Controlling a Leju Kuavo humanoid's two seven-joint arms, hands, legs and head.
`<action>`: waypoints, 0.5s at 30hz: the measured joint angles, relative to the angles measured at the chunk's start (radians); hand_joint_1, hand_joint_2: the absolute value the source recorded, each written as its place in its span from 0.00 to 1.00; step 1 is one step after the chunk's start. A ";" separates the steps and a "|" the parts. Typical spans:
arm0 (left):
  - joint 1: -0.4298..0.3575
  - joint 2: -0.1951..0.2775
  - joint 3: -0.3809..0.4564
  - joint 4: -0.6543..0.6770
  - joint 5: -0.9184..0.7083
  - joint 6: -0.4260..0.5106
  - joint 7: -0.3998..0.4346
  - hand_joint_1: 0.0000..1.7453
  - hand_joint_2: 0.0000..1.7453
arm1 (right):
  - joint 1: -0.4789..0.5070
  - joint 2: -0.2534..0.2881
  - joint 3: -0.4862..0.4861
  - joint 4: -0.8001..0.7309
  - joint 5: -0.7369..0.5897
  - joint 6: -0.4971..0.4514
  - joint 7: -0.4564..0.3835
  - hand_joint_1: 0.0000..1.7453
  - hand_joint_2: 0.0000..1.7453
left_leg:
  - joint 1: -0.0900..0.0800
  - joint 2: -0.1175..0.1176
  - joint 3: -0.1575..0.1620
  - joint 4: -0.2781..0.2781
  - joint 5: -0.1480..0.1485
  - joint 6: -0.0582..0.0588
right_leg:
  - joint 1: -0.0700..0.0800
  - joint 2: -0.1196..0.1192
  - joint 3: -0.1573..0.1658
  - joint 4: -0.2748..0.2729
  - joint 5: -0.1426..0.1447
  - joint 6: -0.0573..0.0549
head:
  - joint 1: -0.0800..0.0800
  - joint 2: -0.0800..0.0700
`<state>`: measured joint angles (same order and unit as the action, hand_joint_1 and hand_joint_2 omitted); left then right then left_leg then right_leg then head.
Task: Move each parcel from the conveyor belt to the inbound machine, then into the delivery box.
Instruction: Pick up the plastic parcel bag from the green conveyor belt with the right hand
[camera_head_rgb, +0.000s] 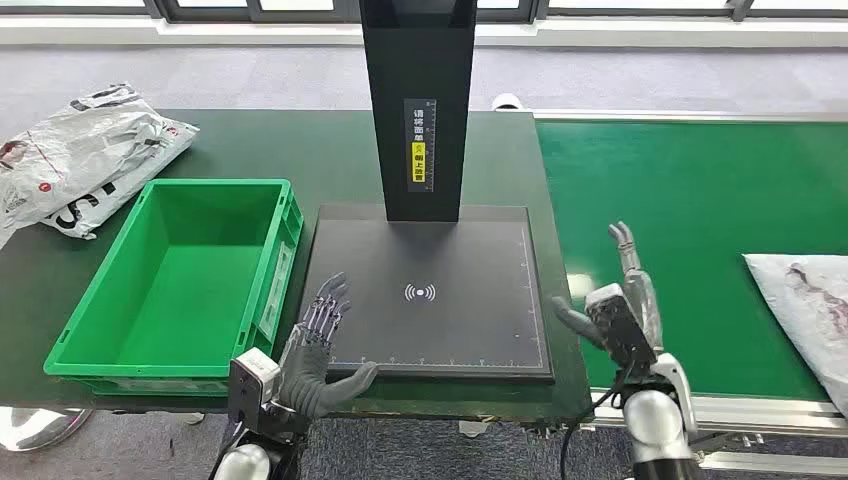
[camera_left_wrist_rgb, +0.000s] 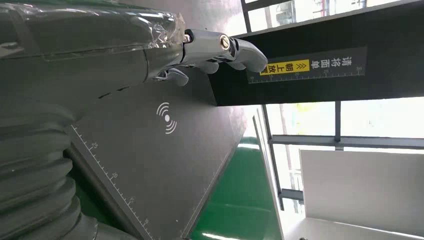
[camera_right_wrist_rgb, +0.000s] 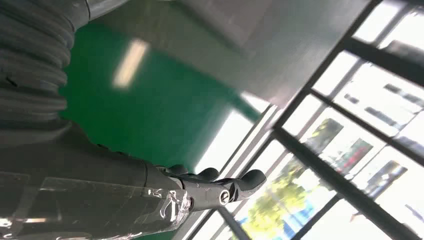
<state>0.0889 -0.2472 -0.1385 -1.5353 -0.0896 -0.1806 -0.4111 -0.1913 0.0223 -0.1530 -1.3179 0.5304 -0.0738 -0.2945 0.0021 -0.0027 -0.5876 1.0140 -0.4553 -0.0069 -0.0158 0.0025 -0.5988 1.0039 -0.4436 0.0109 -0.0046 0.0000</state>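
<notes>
Inbound machine plate (camera_head_rgb: 430, 330): matt black, smooth, printed white scale marks. Column (camera_head_rgb: 417, 100): dark, slight sheen. Delivery box (camera_head_rgb: 170, 285): glossy green moulded plastic. Conveyor belt (camera_head_rgb: 690, 230): matt green (faint light reflections). Parcel (camera_head_rgb: 810, 310) and bags (camera_head_rgb: 80, 160): crinkled glossy plastic film.

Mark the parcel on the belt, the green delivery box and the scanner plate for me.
parcel (camera_head_rgb: 808, 305): head view, middle of its grey wrap.
green delivery box (camera_head_rgb: 285, 255): head view, its right wall.
scanner plate (camera_head_rgb: 420, 292): head view, white signal mark at its centre.
</notes>
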 joint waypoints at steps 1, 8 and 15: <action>0.000 0.001 0.000 0.001 0.003 0.000 -0.001 0.00 1.00 | -0.023 -0.012 -0.008 0.031 0.009 -0.007 0.007 0.00 1.00 | 0.000 0.000 0.000 0.000 0.000 0.000 | 0.000 0.000 0.000 0.000 0.000 0.000 | 0.000 0.000; -0.006 0.019 -0.003 0.013 0.027 -0.004 -0.004 0.00 1.00 | -0.260 -0.167 -0.070 0.383 0.057 -0.042 0.030 0.00 1.00 | -0.002 -0.002 -0.001 0.001 0.001 0.002 | -0.001 -0.001 0.000 0.000 0.001 0.001 | 0.000 0.000; -0.009 0.025 -0.004 0.020 0.028 -0.004 -0.004 0.00 1.00 | -0.326 -0.212 -0.074 0.525 0.062 -0.048 0.028 0.00 1.00 | -0.001 -0.002 -0.001 0.001 0.001 0.002 | -0.001 0.000 -0.002 0.000 0.001 0.001 | 0.000 0.000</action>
<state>0.0794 -0.2220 -0.1423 -1.5156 -0.0618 -0.1846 -0.4147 -0.5175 -0.1898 -0.2266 -0.7926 0.5924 -0.1217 -0.2667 0.0006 -0.0048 -0.5889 1.0146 -0.4544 -0.0053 -0.0169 0.0023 -0.6005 1.0041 -0.4430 0.0120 -0.0046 0.0000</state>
